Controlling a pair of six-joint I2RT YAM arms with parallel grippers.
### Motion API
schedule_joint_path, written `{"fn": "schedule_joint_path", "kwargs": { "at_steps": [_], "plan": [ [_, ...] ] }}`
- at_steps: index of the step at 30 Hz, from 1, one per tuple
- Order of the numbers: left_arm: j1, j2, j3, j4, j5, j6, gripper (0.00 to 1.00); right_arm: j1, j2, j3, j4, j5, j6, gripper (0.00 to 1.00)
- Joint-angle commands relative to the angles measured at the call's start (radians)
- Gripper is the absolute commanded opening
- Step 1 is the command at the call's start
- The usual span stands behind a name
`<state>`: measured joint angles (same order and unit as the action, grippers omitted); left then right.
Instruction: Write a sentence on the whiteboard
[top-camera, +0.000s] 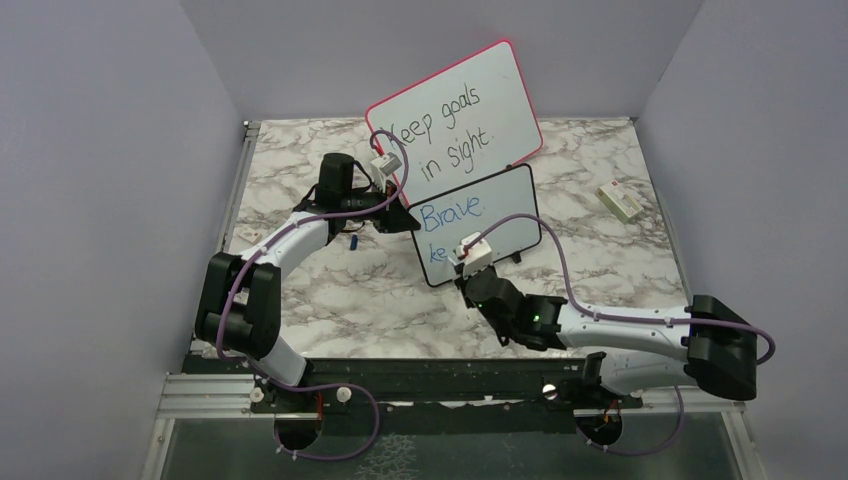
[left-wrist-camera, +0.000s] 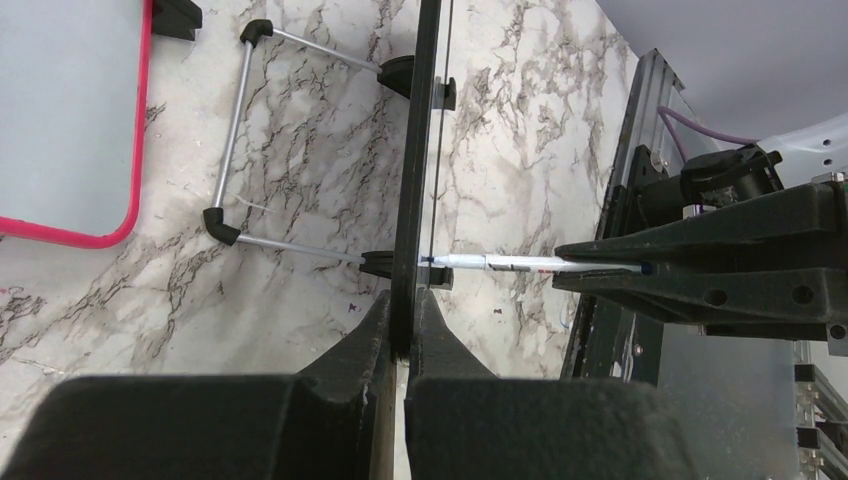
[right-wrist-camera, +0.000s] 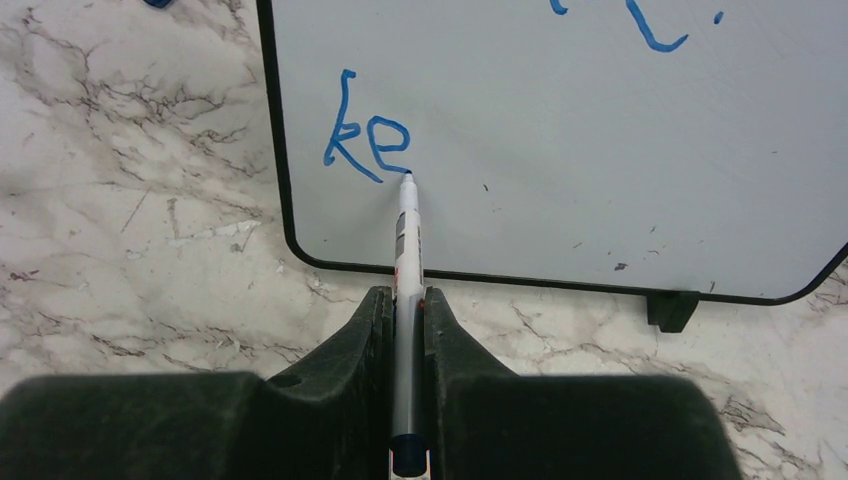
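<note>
The small black-framed whiteboard (top-camera: 490, 222) stands upright at mid table. On it are the blue words "Brave." (top-camera: 452, 212) and, below, "ke" (top-camera: 436, 252). My left gripper (top-camera: 412, 222) is shut on the board's left edge; in the left wrist view the frame (left-wrist-camera: 415, 150) runs between the closed fingertips of the gripper (left-wrist-camera: 405, 320). My right gripper (top-camera: 468, 275) is shut on a white marker (right-wrist-camera: 407, 235). Its blue tip touches the board (right-wrist-camera: 600, 150) at the end of "ke" (right-wrist-camera: 365, 140). The right gripper (right-wrist-camera: 405, 300) sits just below the board's lower edge.
The larger pink-framed board (top-camera: 455, 110) with black "Keep goals in sight." leans behind. Its corner (left-wrist-camera: 60, 120) and the small board's wire stand (left-wrist-camera: 235, 130) show in the left wrist view. A small white box (top-camera: 620, 202) lies at the right. Grey walls enclose the table.
</note>
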<state>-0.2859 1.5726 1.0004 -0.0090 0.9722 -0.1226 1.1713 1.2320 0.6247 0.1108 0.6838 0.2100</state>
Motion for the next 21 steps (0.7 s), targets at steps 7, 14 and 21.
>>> {"fn": "schedule_joint_path", "kwargs": {
  "at_steps": [7,14,21],
  "plan": [
    [-0.012,0.012,-0.003,-0.042,-0.035,0.025,0.00,-0.009,-0.087,-0.049,0.055,0.006,0.004,0.01],
    [-0.013,0.013,-0.003,-0.042,-0.035,0.024,0.00,-0.010,-0.066,-0.051,0.093,0.014,-0.004,0.01],
    [-0.013,0.010,-0.003,-0.042,-0.035,0.025,0.00,-0.015,-0.034,-0.043,0.111,0.028,-0.006,0.00]
  ]
}}
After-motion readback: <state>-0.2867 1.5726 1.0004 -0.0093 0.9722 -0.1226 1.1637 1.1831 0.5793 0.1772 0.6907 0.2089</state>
